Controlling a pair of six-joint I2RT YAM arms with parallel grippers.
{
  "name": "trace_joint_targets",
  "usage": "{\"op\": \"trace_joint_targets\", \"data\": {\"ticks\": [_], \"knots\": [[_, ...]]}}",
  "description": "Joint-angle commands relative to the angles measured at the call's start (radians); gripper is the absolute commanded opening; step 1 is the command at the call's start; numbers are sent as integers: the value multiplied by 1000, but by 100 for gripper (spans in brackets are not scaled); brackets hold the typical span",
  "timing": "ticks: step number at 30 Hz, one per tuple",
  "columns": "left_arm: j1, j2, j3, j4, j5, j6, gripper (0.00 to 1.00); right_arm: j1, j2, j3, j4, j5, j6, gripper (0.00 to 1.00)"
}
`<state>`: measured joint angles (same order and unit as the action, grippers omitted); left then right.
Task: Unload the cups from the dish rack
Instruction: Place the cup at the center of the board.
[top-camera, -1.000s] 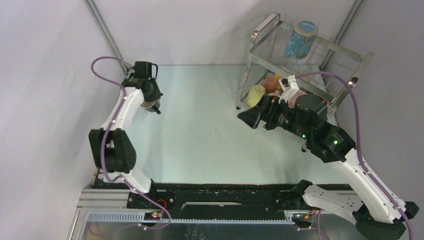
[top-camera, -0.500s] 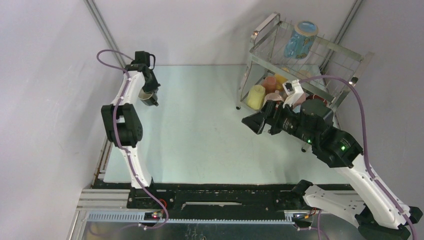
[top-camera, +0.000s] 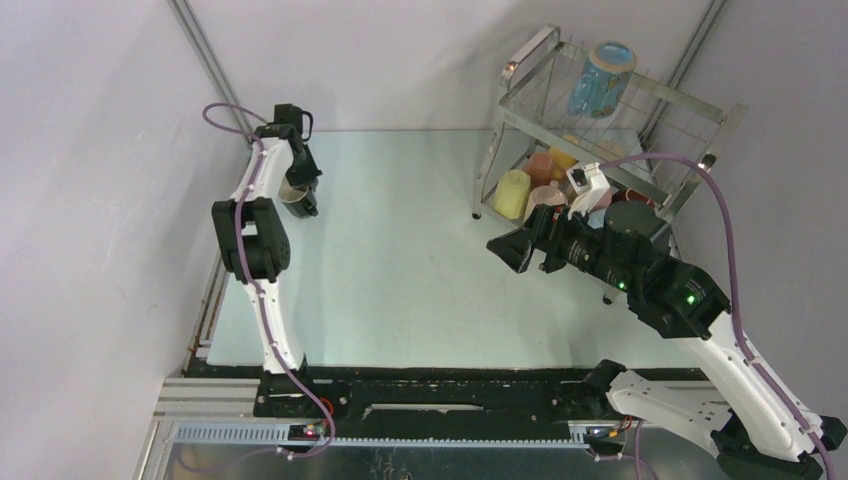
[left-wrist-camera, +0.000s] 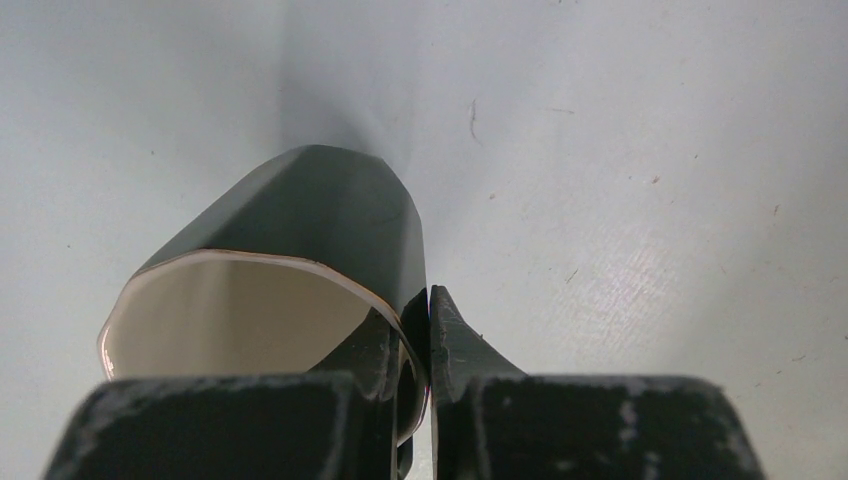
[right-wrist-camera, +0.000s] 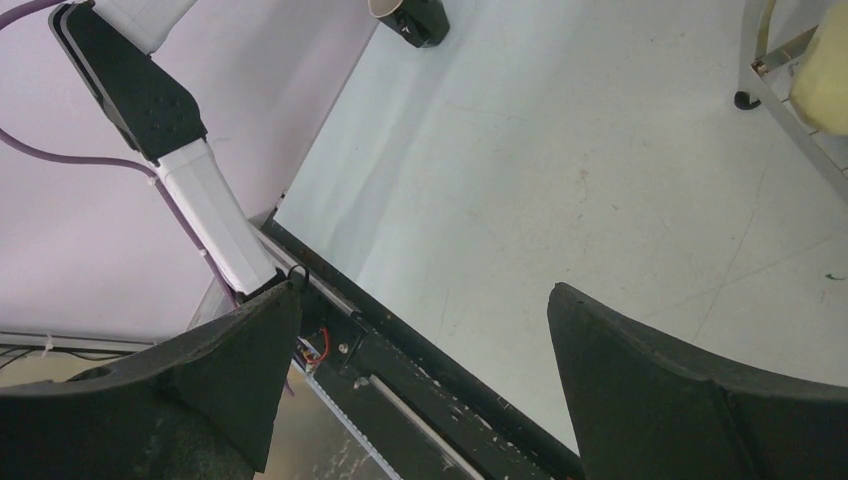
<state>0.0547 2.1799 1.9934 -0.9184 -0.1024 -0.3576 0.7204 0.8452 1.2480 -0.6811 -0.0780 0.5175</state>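
My left gripper is shut on the rim of a black cup with a cream inside, at the table's far left. In the left wrist view one finger is inside the cup and one outside, and the gripper holds it close over the table. I cannot tell if it touches. My right gripper is open and empty, just in front of the dish rack. The rack holds a light blue cup on top, and yellow, pink and peach cups below.
The right wrist view shows its gripper over bare table, with the black cup far off, a rack leg and the yellow cup at the right edge. Grey walls close in on the left and back. A black rail runs along the near edge.
My left arm has stretched out and down and carried the black cup slightly towards the back left. My right gripper has drawn back a little from the rack, still open.
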Motion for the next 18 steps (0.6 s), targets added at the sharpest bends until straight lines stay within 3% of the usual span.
{"op": "trace_joint_targets", "data": {"ticks": [1, 5, 8, 18], "knots": [[5, -8, 88, 3, -25, 16, 13, 8, -7, 7, -14, 14, -40, 100], [6, -2, 96, 1, -22, 17, 19, 8, 2, 23, -23, 14, -49, 100], [5, -3, 110, -3, -24, 22, 29, 8, 6, 31, -30, 14, -52, 100], [-4, -79, 177, -20, -26, 33, 72, 10, -4, 49, -45, 38, -48, 100]]}}
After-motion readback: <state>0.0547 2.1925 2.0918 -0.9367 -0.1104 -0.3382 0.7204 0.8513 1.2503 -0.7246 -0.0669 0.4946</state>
